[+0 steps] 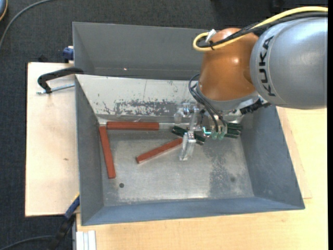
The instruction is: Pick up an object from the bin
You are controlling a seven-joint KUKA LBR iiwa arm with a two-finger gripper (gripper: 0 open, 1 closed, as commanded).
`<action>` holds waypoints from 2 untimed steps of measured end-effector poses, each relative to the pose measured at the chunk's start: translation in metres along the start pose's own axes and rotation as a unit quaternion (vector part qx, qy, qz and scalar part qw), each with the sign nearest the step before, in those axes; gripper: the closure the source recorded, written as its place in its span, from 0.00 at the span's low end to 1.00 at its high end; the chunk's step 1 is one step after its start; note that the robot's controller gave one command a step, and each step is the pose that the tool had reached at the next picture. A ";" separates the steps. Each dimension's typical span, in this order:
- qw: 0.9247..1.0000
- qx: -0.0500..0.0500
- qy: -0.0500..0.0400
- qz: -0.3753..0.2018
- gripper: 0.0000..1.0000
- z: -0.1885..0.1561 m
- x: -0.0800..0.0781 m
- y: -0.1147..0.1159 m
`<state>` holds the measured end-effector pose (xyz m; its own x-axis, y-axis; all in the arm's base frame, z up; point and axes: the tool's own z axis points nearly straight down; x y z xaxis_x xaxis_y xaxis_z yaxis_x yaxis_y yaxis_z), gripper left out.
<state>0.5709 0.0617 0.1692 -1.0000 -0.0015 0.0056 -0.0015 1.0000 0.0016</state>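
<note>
The grey metal bin (182, 208) holds three red-brown sticks. The tool (187, 145) hangs at the upper right end of the slanted stick (156, 153) lying mid-floor; whether it is open or closed cannot be told. A sound grasp would likely straddle the stick's narrow width, square to its length.
</note>
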 end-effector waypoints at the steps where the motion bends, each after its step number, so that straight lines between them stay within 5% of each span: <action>1: 0.999 -0.001 -0.003 -0.038 0.00 0.099 -0.024 0.074; 2: 0.999 -0.001 -0.007 -0.035 1.00 0.093 -0.026 0.072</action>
<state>0.5964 0.1338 0.0765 -0.9974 -0.0722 -0.0089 -0.0722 0.9974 0.0040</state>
